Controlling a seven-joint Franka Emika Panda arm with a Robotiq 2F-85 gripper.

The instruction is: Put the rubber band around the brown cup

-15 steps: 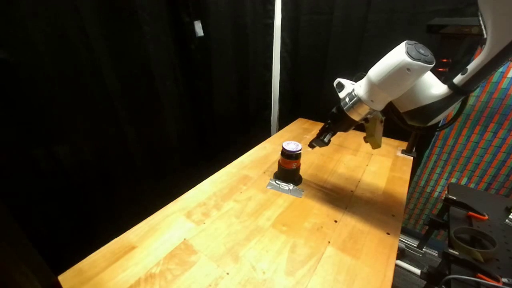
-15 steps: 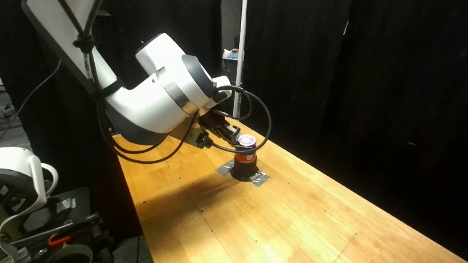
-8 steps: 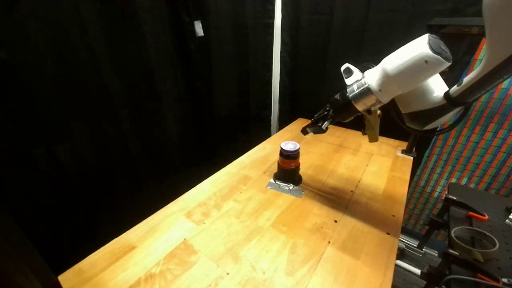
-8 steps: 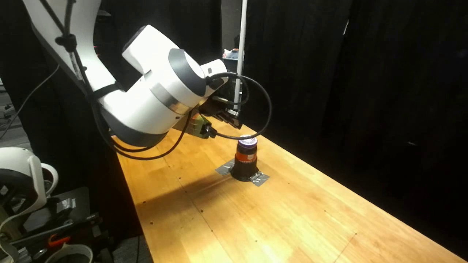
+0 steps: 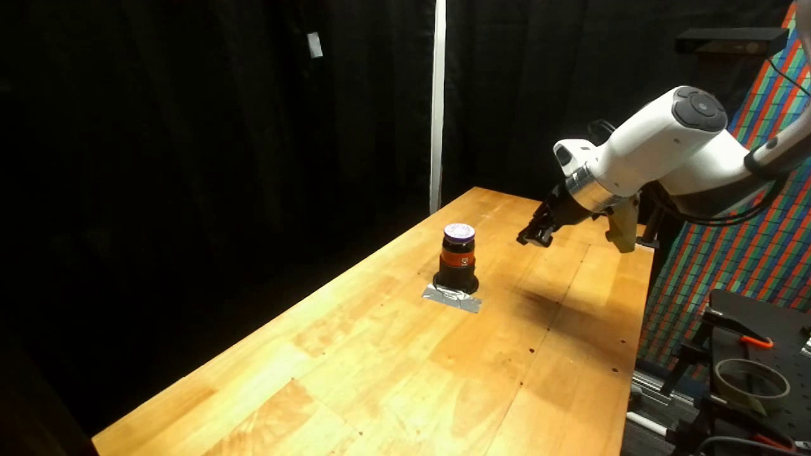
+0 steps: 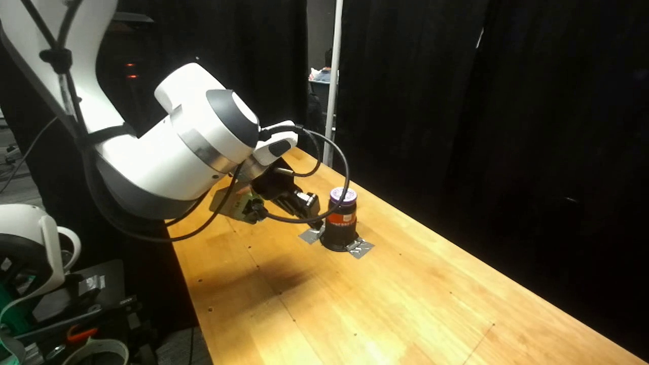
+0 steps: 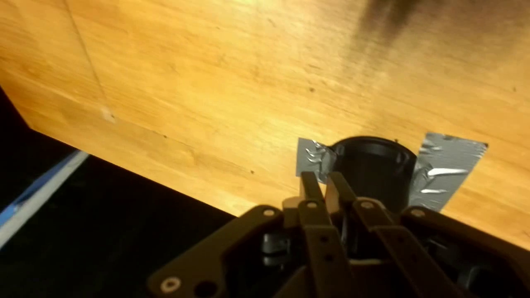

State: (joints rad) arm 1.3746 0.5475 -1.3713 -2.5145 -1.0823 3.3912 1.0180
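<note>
Standing upright on the pale wooden table, the small orange-striped, dark brown cylindrical cup is near but apart from the black two-fingered gripper. Beside the cup, the gripper tilts downward, its fingers parted by a narrow gap. A round white-and-purple lid tops the cup, so what it holds is hidden. Two strips of silver tape run from the cup's flared black base onto the table.
</note>
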